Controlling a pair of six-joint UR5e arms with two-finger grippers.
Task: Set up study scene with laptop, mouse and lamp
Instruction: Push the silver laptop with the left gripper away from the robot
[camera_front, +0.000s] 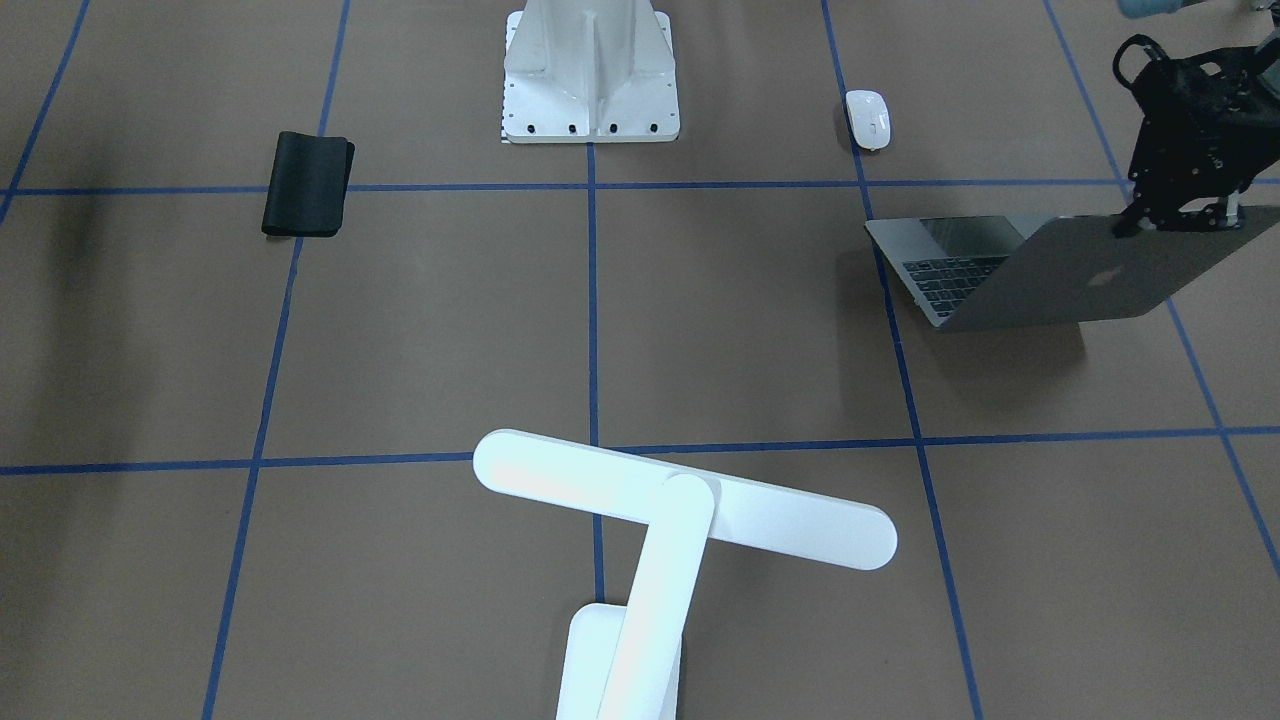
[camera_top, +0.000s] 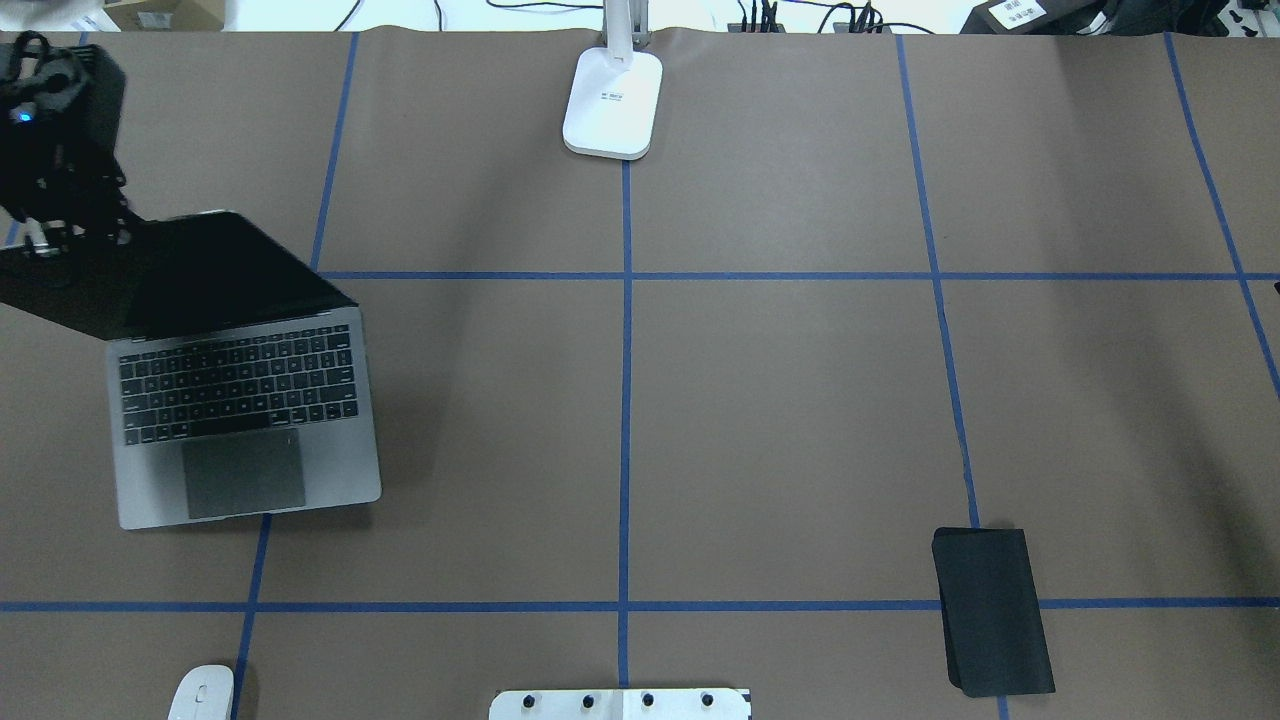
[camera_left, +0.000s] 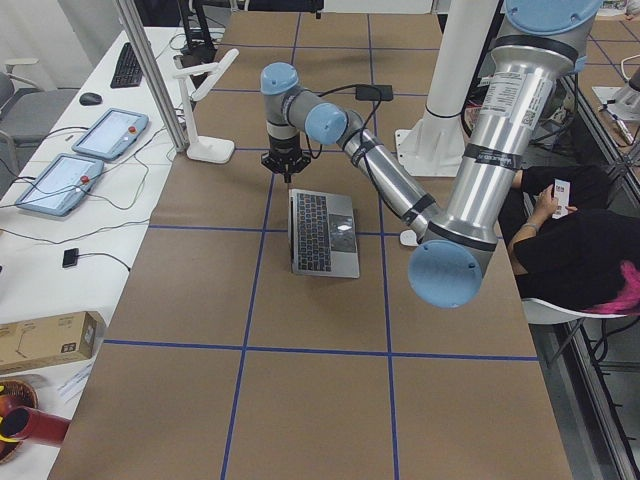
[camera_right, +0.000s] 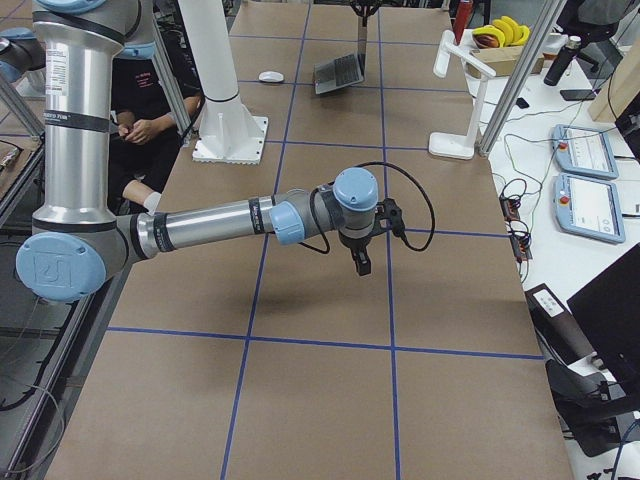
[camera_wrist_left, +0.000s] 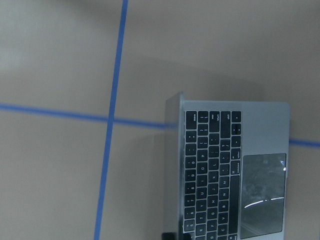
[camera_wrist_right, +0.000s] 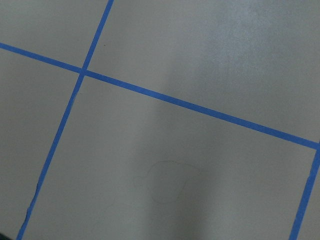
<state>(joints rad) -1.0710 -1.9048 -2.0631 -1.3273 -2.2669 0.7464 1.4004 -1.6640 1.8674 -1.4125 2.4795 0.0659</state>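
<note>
The grey laptop (camera_top: 245, 420) hangs open above the table's left, its keyboard also in the left wrist view (camera_wrist_left: 212, 175). My left gripper (camera_front: 1180, 218) sits on the top edge of the tilted-back lid (camera_front: 1090, 275) and looks shut on it. The white mouse (camera_front: 867, 118) lies on the table near the robot, between laptop and pedestal, apart from both grippers. The white lamp (camera_front: 680, 497) stands at the far middle edge on its base (camera_top: 612, 105). My right gripper (camera_right: 360, 262) hangs over bare table; I cannot tell if it is open or shut.
A black flat pad (camera_top: 992, 610) lies at the near right. The white bolted pedestal (camera_front: 590, 75) stands at the robot's middle. Blue tape lines cross the brown table (camera_top: 780, 420). The right wrist view shows only bare table (camera_wrist_right: 200, 165).
</note>
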